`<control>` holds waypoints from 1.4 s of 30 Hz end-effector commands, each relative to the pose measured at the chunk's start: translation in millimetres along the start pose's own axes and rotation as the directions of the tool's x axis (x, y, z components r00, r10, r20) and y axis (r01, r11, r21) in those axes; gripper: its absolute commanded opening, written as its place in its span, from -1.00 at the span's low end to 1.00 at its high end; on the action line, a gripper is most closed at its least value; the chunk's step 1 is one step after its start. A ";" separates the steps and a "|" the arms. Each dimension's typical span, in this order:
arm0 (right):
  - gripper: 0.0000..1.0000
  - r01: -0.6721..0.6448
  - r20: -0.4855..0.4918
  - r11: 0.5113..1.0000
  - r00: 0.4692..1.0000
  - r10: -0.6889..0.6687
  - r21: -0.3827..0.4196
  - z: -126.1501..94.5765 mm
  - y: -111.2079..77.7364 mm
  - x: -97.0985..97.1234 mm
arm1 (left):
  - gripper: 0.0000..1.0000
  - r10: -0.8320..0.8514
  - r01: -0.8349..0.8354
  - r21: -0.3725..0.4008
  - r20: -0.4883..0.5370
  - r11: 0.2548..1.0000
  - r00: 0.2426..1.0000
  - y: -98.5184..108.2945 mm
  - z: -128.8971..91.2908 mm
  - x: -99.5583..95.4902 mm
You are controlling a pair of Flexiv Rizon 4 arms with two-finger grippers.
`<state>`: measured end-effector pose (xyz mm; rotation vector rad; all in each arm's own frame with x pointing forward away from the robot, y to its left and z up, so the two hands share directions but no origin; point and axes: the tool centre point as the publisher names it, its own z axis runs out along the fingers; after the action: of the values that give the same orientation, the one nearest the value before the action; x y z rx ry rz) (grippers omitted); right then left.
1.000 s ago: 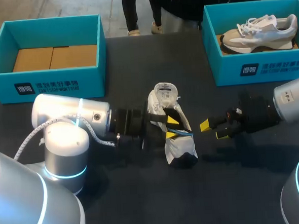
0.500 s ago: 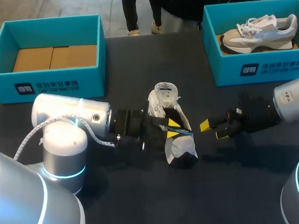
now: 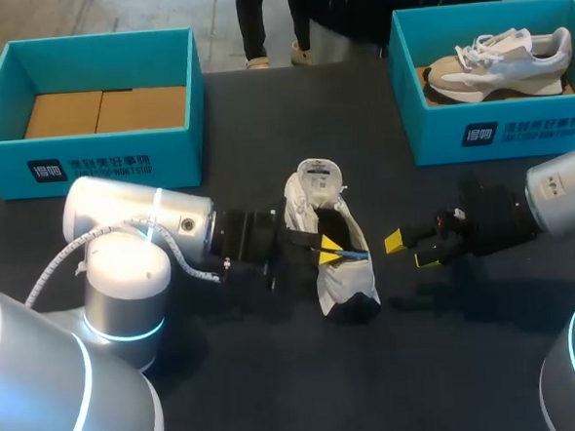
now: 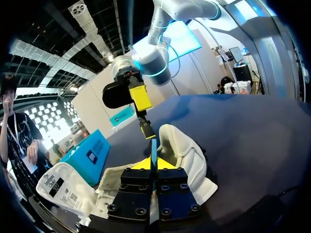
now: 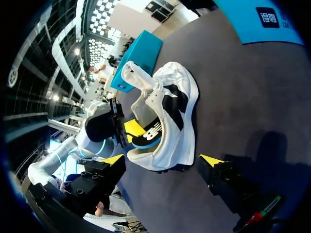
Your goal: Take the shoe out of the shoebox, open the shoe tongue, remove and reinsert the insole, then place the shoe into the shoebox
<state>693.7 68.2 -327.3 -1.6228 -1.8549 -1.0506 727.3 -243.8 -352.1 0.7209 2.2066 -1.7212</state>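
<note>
A white and black shoe (image 3: 338, 283) lies on the dark table between my two grippers, its tongue (image 3: 316, 182) folded back toward the far side. My left gripper (image 3: 327, 255) reaches into the shoe's opening and is shut on the thin blue insole (image 3: 355, 255). In the left wrist view the yellow tips of the left gripper (image 4: 154, 163) press together with the insole's blue edge (image 4: 153, 147) standing up between them, inside the shoe (image 4: 189, 156). My right gripper (image 3: 409, 250) hangs open just right of the shoe. The right wrist view shows this right gripper (image 5: 163, 162) open, the shoe (image 5: 176, 112) ahead of it.
An empty teal shoebox (image 3: 89, 167) with a cardboard floor stands at the back left. A second teal shoebox (image 3: 502, 129) at the back right holds another pale shoe (image 3: 498, 62). Bare table lies in front of the shoe.
My left gripper's fingers have closed together on the insole inside the shoe. The right arm and the shoe have stayed put.
</note>
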 end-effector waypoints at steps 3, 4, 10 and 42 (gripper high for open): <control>1.00 0.000 0.003 1.000 1.000 0.000 -0.001 0.2 -0.9 0.9 | -0.98 -0.008 0.008 -0.018 -0.008 1.000 1.000 4.5 2.2 -1.0; 1.00 0.000 0.003 1.000 1.000 0.000 -0.001 0.2 -0.9 0.9 | -0.71 -0.009 0.009 -0.017 -0.006 1.000 1.000 3.1 1.5 -1.4; 1.00 0.000 0.003 1.000 1.000 0.000 -0.001 0.2 -0.9 0.9 | 0.45 0.001 -0.001 0.003 0.011 1.000 1.000 -6.9 -2.6 -5.9; 1.00 0.000 0.003 1.000 1.000 0.000 -0.001 0.2 -0.9 0.9 | -1.00 0.115 -0.115 0.005 -0.084 0.993 0.990 -31.4 -27.3 -22.4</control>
<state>693.7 68.2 -327.3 -1.6228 -1.8549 -1.0506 726.6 -231.6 -314.0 0.8620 2.1362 -1.6789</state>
